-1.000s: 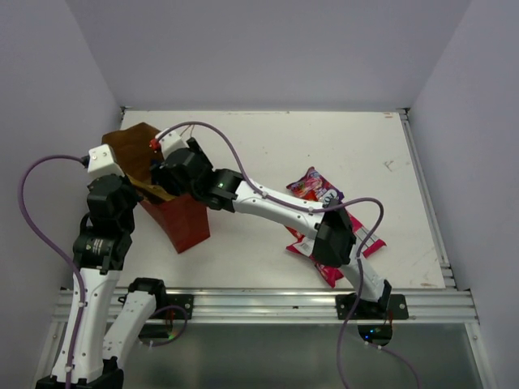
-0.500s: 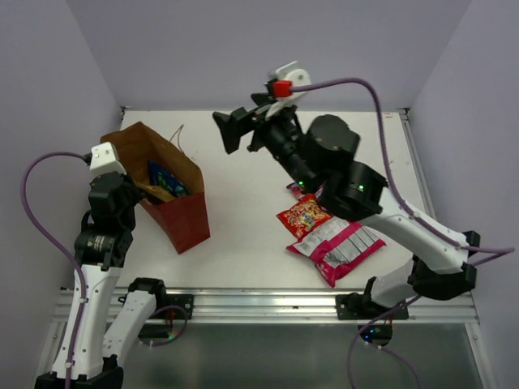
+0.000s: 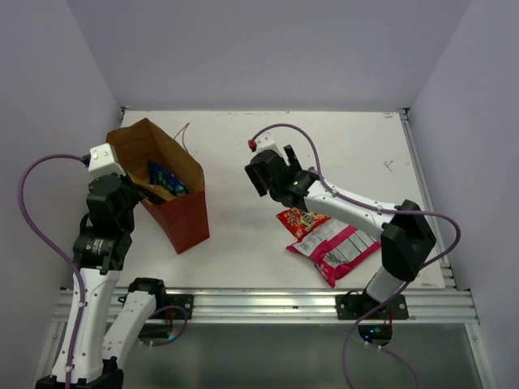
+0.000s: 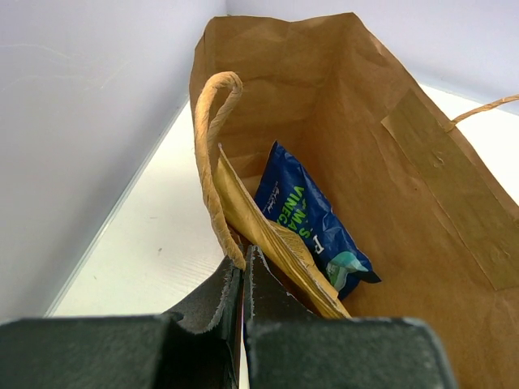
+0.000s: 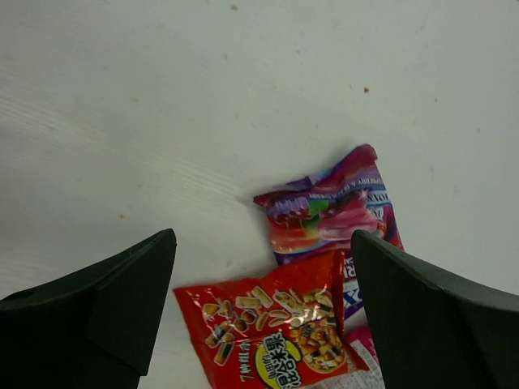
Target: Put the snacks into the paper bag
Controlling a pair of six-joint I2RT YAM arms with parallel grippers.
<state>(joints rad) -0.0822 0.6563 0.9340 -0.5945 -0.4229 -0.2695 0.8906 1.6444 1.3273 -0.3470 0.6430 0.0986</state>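
Note:
The paper bag (image 3: 185,220) stands open at the left. A dark blue packet (image 3: 167,179) is inside it. My left gripper (image 3: 135,193) is shut on the bag's near rim, by a string handle (image 4: 208,146). The left wrist view shows the blue packet (image 4: 312,219) leaning behind the paper bag's folded near side. My right gripper (image 3: 258,174) is open and empty above the table. The right wrist view shows the red packet (image 5: 276,324) and the purple packet (image 5: 332,215) below its open jaws. The pink-and-silver packet (image 3: 339,247) lies under the red one (image 3: 302,220).
The bag's far string handle (image 3: 183,132) hangs over its back rim. White walls close in the table on the left, back and right. A metal rail (image 3: 268,304) runs along the near edge.
My right arm left the bag, rose high, then came down over the loose packets. The dark blue packet now lies in the bag. The left gripper has held still.

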